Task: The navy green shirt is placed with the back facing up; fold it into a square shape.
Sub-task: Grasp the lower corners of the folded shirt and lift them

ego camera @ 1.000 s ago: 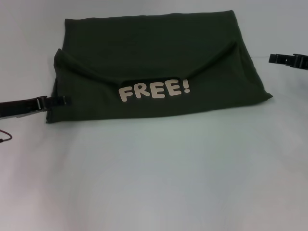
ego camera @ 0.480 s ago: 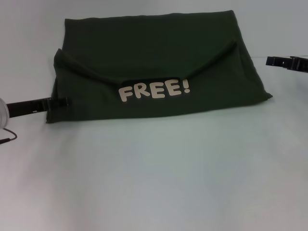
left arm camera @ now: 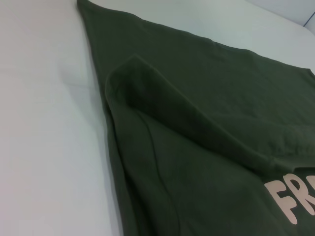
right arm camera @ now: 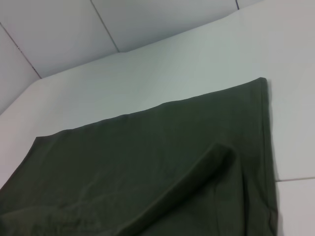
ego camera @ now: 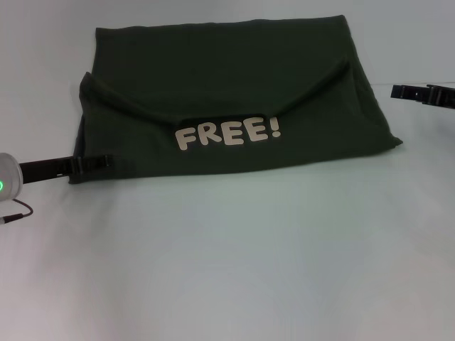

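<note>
The navy green shirt point(ego camera: 227, 78) lies flat on the white table, far wider than the grippers. Its lower part is folded up, so a flap with cream letters "FREE!" point(ego camera: 227, 133) shows near the front edge. My left gripper point(ego camera: 106, 163) lies low at the shirt's front-left corner, its tip over the cloth edge. My right gripper point(ego camera: 395, 91) hovers just off the shirt's right edge, apart from the cloth. The left wrist view shows the shirt's point(left arm camera: 197, 123) folded left side and part of the letters point(left arm camera: 290, 196). The right wrist view shows the shirt's point(right arm camera: 147, 157) far right corner.
The white table point(ego camera: 227, 270) stretches wide in front of the shirt. A thin cable point(ego camera: 18, 213) loops beside my left arm at the left edge. The right wrist view shows a pale tiled wall point(right arm camera: 74, 29) behind the table.
My left gripper has moved nearer and to the right, reaching the shirt's front-left corner. My right gripper has crept slightly left toward the shirt. The shirt has not moved.
</note>
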